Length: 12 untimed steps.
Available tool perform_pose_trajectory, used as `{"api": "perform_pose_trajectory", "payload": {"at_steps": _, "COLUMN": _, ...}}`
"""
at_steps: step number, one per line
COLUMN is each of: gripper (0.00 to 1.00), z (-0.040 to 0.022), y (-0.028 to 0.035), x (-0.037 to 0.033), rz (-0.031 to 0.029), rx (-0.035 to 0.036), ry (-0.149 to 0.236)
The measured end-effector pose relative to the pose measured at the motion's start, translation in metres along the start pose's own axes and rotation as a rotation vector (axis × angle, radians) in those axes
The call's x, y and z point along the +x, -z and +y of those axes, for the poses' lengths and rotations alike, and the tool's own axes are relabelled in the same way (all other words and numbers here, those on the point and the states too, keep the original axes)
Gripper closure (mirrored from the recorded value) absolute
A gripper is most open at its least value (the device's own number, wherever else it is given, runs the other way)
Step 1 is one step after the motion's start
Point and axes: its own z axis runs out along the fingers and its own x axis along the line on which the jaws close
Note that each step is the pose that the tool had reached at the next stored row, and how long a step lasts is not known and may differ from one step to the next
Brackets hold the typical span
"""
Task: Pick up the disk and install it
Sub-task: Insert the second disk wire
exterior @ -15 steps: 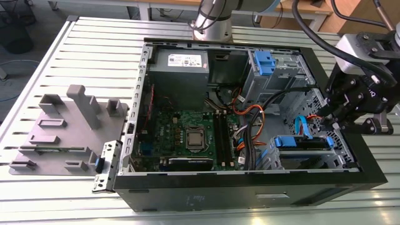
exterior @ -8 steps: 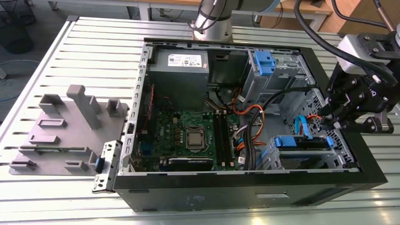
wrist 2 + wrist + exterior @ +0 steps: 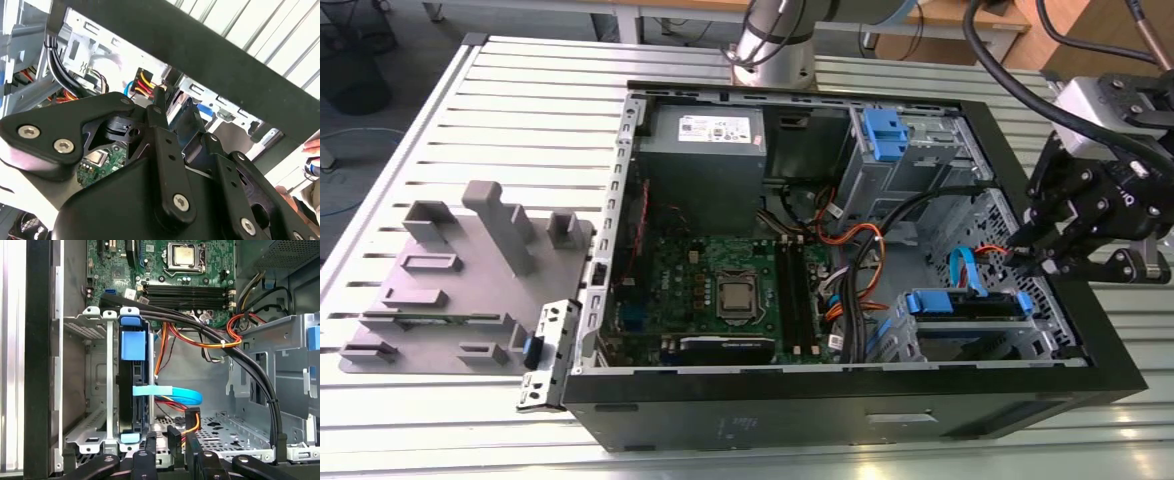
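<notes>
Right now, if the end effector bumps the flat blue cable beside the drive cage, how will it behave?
Probably floppy: the flat blue cable is a thin ribbon bent in a curve, so it should give way. Likely light, but one end seems to meet the disk in the drive cage, so a hard push might strain its plug.

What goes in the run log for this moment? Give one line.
disk: in drive cage | tool: over case edge, exterior view's right
</notes>
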Motion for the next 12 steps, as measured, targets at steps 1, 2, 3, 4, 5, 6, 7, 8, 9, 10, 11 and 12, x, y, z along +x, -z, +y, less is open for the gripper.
{"api": "perform_pose_trajectory", "payload": {"at_steps": 1, "gripper": 0.63, "z": -0.0009, "y": -0.0006, "x": -0.0003, "rz": 0.0006, "rx": -0.0005, "ry": 0.0}}
{"api": "perform_pose_trajectory", "payload": {"at_steps": 2, "gripper": 0.63, "z": -0.0018, "y": -0.0014, "x": -0.0007, "rz": 0.002, "rx": -0.0009, "ry": 0.0}}
{"api": "perform_pose_trajectory", "payload": {"at_steps": 3, "gripper": 0.63, "z": -0.0024, "y": -0.0023, "x": -0.001, "rz": 0.0034, "rx": -0.0015, "ry": 0.0}}
{"api": "perform_pose_trajectory", "payload": {"at_steps": 4, "gripper": 0.63, "z": -0.0028, "y": -0.0033, "x": -0.0012, "rz": 0.0048, "rx": -0.0022, "ry": 0.0}}
{"api": "perform_pose_trajectory", "payload": {"at_steps": 5, "gripper": 0.63, "z": -0.0028, "y": -0.0041, "x": -0.0013, "rz": 0.0072, "rx": -0.0031, "ry": 0.0}}
{"api": "perform_pose_trajectory", "payload": {"at_steps": 6, "gripper": 0.63, "z": -0.0028, "y": -0.0045, "x": -0.0015, "rz": 0.0086, "rx": -0.0038, "ry": 0.0}}
{"api": "perform_pose_trajectory", "payload": {"at_steps": 7, "gripper": 0.63, "z": -0.0028, "y": -0.0045, "x": -0.0015, "rz": 0.0086, "rx": -0.0039, "ry": 0.0}}
{"api": "perform_pose_trajectory", "payload": {"at_steps": 8, "gripper": 0.63, "z": -0.0029, "y": -0.0045, "x": -0.0015, "rz": 0.0088, "rx": -0.004, "ry": 0.0}}
{"api": "perform_pose_trajectory", "payload": {"at_steps": 9, "gripper": 0.63, "z": -0.0029, "y": -0.0044, "x": -0.0015, "rz": 0.009, "rx": -0.0041, "ry": 0.0}}
{"api": "perform_pose_trajectory", "payload": {"at_steps": 10, "gripper": 0.63, "z": -0.0029, "y": -0.0044, "x": -0.0015, "rz": 0.0091, "rx": -0.0042, "ry": 0.0}}
{"api": "perform_pose_trajectory", "payload": {"at_steps": 11, "gripper": 0.63, "z": -0.0029, "y": -0.0044, "x": -0.0016, "rz": 0.009, "rx": -0.0042, "ry": 0.0}}
{"api": "perform_pose_trajectory", "payload": {"at_steps": 12, "gripper": 0.63, "z": -0.0029, "y": -0.0044, "x": -0.0015, "rz": 0.009, "rx": -0.0043, "ry": 0.0}}
